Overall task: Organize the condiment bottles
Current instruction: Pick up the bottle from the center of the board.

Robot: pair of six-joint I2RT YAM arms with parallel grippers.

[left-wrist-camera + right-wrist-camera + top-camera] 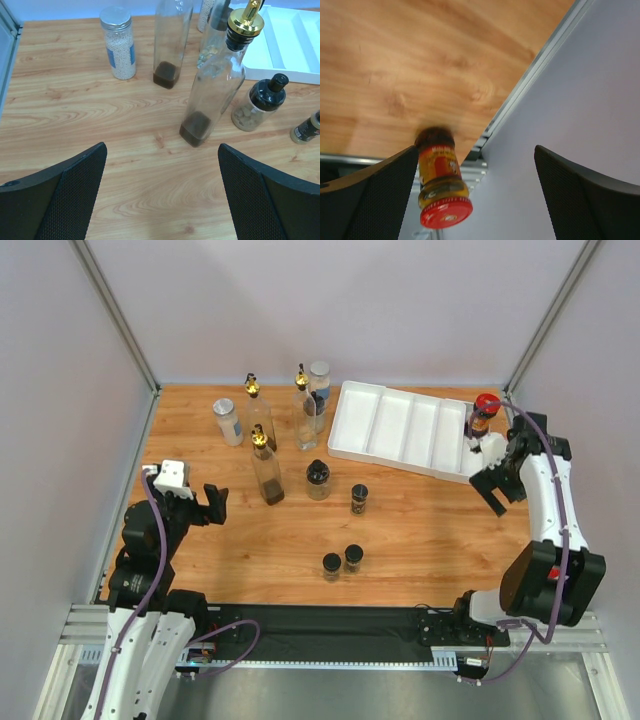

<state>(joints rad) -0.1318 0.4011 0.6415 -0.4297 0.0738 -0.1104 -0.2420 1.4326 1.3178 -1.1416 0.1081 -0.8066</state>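
Observation:
The condiment bottles stand on the wooden table. Three tall gold-spouted glass bottles (265, 465) (252, 405) (303, 410) cluster at the back middle, with silver-lidded jars (228, 422) (319, 380) beside them. Black-capped jars (318, 478) (359, 498) (331, 565) (353, 558) dot the centre. My left gripper (215, 505) (161, 146) is open and empty, a little short of the nearest tall bottle (220, 85). A red-lidded jar (483, 412) (440, 185) stands at the white tray's right end. Another, at the table's front right corner, looks blurred between the wide-apart fingers of my open right gripper (505, 465) (475, 148), close to one finger.
The white divided tray (400, 425) (292, 47) lies at the back right, its compartments bare but for the red-lidded jar at the right end. The enclosure's right wall and metal frame rail (510, 107) run close behind the blurred red-lidded jar. A silver-lidded jar (119, 45) and a round black-capped jar (260, 102) flank the nearest bottle.

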